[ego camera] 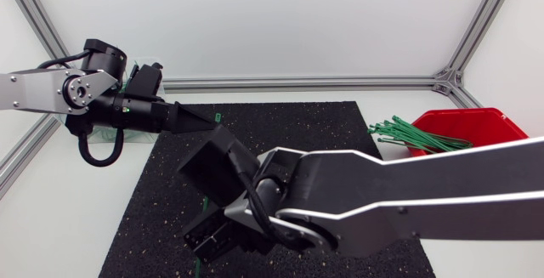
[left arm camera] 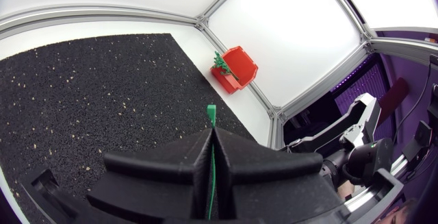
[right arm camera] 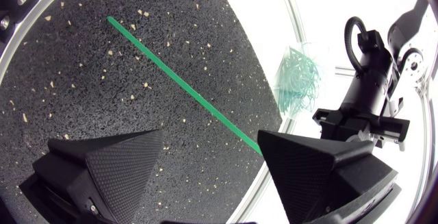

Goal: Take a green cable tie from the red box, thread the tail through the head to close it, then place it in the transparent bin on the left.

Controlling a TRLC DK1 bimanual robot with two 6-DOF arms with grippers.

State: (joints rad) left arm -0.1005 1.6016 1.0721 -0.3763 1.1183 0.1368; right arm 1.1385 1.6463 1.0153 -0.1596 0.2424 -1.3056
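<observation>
Left gripper (left arm camera: 210, 132), over the black mat's (ego camera: 340, 129) far-left part, is clenching a green cable tie (left arm camera: 211, 116). Right gripper (right arm camera: 210, 135), nearer, is standing released, a green strip (right arm camera: 178, 83) crossing ahead.

Green cable tie (right arm camera: 185, 84); red box (ego camera: 489, 125); black mat (ego camera: 280, 125) with pale speckles.

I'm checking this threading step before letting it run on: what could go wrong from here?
The left pincer is shut on a green cable tie with only a short end poking out ahead, so it could slip or leave little to thread. The right pincer is open and a green strip runs ahead of it, ungripped; closing off-line might miss it.
</observation>
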